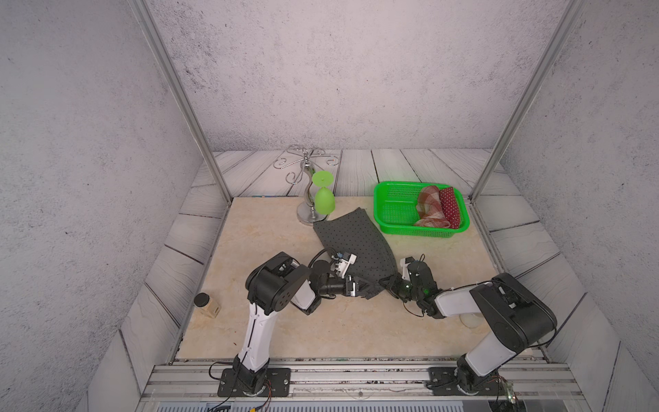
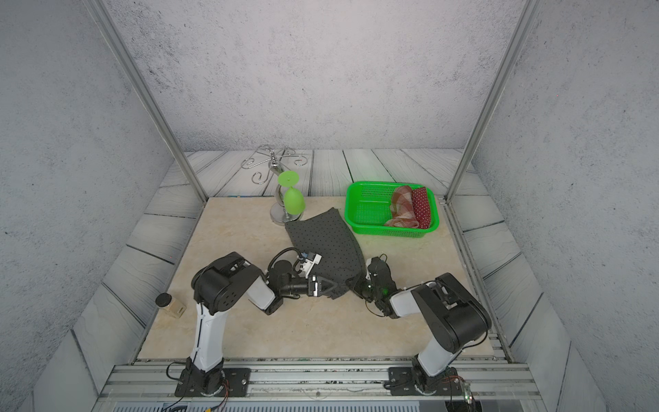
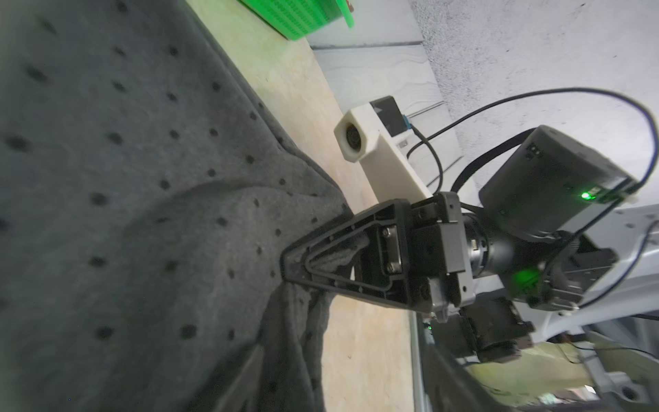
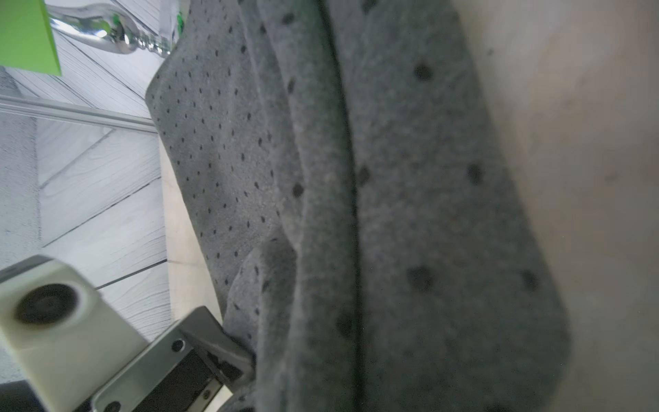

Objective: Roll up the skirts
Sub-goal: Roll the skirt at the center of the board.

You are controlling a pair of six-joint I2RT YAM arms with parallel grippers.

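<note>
the dark grey dotted cloth skirt (image 1: pixel 353 235) lies flat, stretching away from both pincers, near hem bunched between them. the right pincer (image 3: pixel 289 269) is clamped on this hem. i judge rolling only begins; next the hem must turn over evenly. the left pincer (image 1: pixel 369 285) touches the cloth; its fingers are apart.

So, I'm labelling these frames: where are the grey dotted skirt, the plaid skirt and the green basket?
grey dotted skirt (image 1: pixel 353 237): in a top view, middle of the cloth.
plaid skirt (image 1: pixel 429 205): in a top view, middle of the bundle.
green basket (image 1: pixel 417 231): in a top view, its front wall.
</note>
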